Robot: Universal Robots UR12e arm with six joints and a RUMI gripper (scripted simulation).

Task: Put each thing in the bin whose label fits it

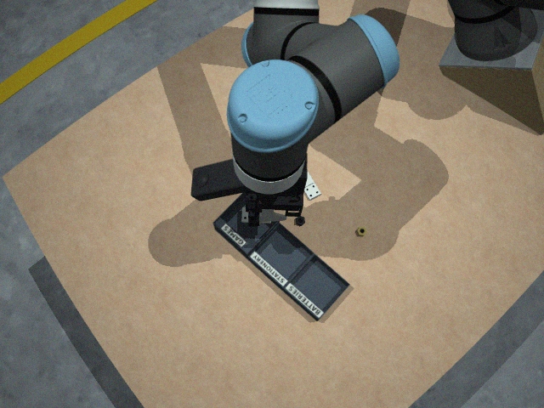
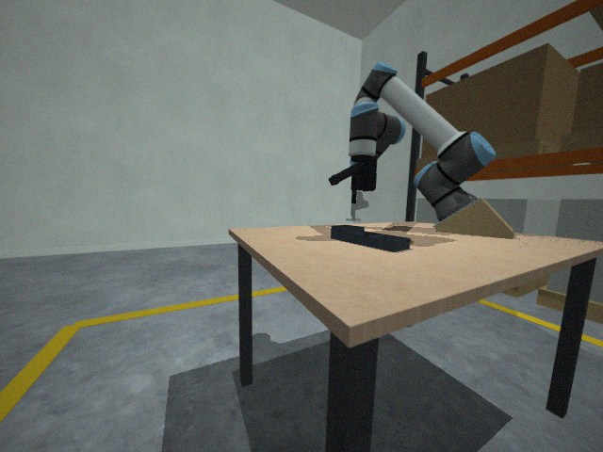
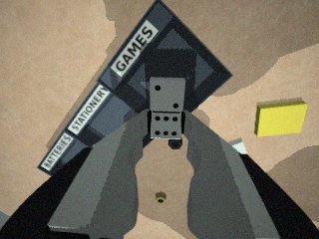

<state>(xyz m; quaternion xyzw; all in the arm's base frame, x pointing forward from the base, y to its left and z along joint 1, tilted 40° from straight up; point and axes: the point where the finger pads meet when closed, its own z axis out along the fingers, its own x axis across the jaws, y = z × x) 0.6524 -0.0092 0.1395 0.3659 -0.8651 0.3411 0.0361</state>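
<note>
My gripper (image 1: 253, 215) (image 2: 353, 218) (image 3: 166, 112) is shut on a grey-white domino (image 3: 166, 94), gripped by one end, and holds it above the GAMES compartment. The dark three-part bin tray (image 2: 369, 239) stands upright, with labels GAMES (image 1: 234, 235) (image 3: 134, 48), STATIONERY (image 1: 268, 269) (image 3: 88, 109) and BATTERIES (image 1: 304, 301) (image 3: 57, 152). A second domino (image 1: 312, 191) (image 3: 240, 146) lies on the table, partly hidden. A black nut (image 1: 299, 220) (image 3: 174, 143) lies beside the tray. A brass nut (image 1: 360, 231) (image 3: 160, 197) lies farther off. A yellow block (image 3: 280, 119) lies on the table, hidden in the top view.
The arm's base stands on a wedge-shaped mount (image 1: 496, 92) (image 2: 477, 221) at the back of the table (image 1: 175, 316) (image 2: 389, 282). The arm covers part of the table in the top view. Shelving (image 2: 506, 170) with boxes stands behind the robot.
</note>
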